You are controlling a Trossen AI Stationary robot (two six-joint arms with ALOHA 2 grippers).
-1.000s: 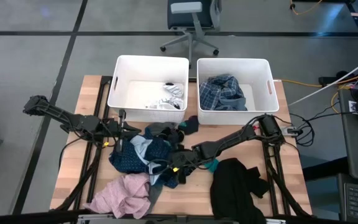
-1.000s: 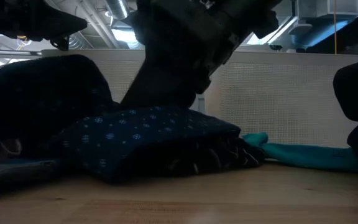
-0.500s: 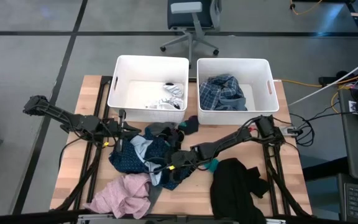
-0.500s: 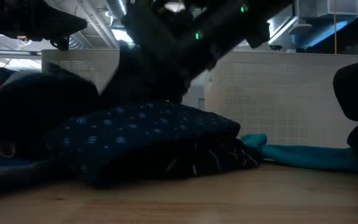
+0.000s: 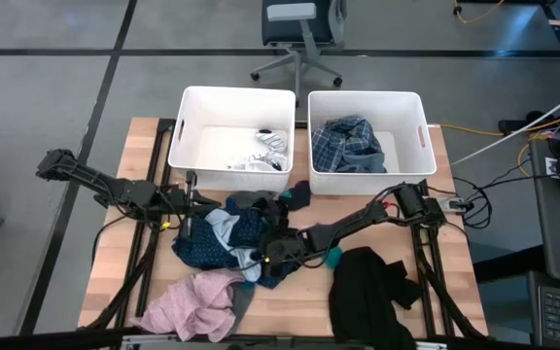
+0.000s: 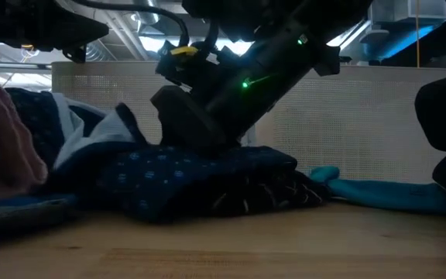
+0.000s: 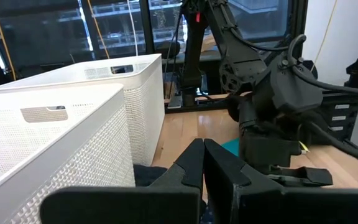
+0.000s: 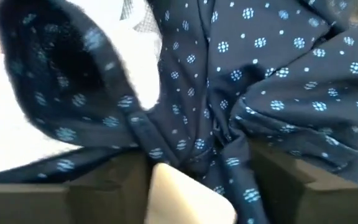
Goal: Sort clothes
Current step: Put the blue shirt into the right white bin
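The right gripper [image 5: 272, 255] is down on the navy dotted garment [image 5: 224, 243] in the pile at the table's [image 5: 139, 146] middle, toward the front edge. In the right wrist view the navy cloth [image 8: 241, 93] bunches between the two fingers [image 8: 98, 196], and the jaws are closing on it. The left gripper [image 5: 194, 202] waits just left of the pile, near the left tub's front wall; its fingers [image 7: 194, 165] lie pressed together, jaws closed on nothing.

A pink garment [image 5: 197, 303] lies at the front left corner and a black one [image 5: 372, 287] near the front right edge. A teal piece [image 6: 378, 190] rests beside the navy heap. The left tub [image 5: 231, 102] at the back edge holds white and striped clothes [image 5: 265, 151]; the right tub [image 5: 366, 102] holds blue plaid [image 5: 348, 141]. No readable writing shows anywhere.
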